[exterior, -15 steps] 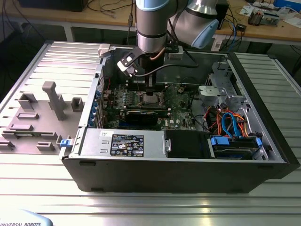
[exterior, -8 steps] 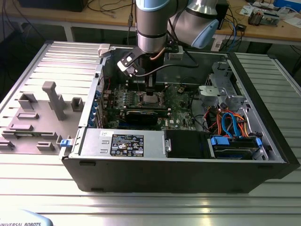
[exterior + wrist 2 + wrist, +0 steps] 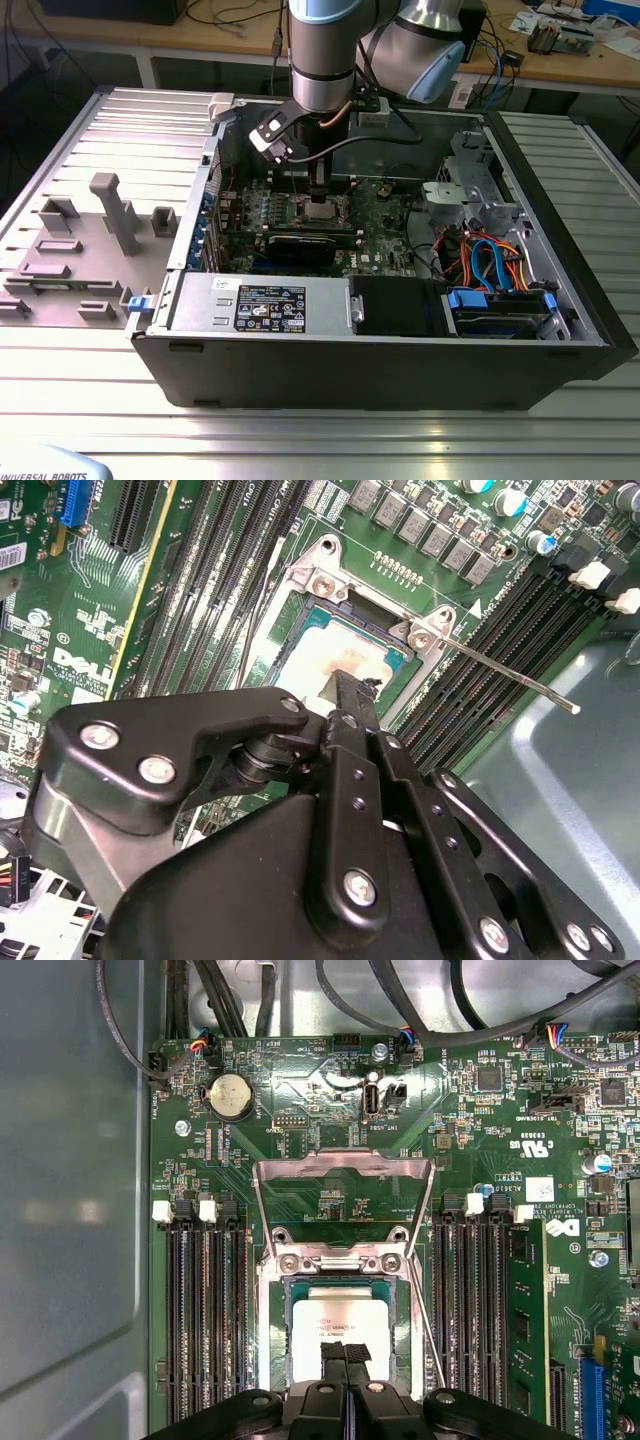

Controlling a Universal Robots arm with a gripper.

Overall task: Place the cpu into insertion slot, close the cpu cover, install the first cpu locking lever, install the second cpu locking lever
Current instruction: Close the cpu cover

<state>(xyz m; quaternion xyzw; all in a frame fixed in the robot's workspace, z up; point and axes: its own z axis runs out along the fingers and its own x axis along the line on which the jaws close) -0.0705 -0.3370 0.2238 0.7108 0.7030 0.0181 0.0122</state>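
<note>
Ribbed metal table [image 3: 320, 440], open PC case [image 3: 350, 370] lying on it. Gripper [image 3: 346, 1355] jaws closed together, holding nothing, tips right over the cpu [image 3: 340, 1310]. It's seated in the insertion slot [image 3: 275, 1340]; cpu cover [image 3: 340, 1165] flipped up. Cluttered wooden bench [image 3: 590, 62] behind. Printed label [image 3: 270, 305] on the PSU, white silkscreen on the motherboard [image 3: 290, 1090].

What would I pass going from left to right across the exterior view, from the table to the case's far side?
Grey blocks → blue clip → cpu → black box → blue cables.
</note>
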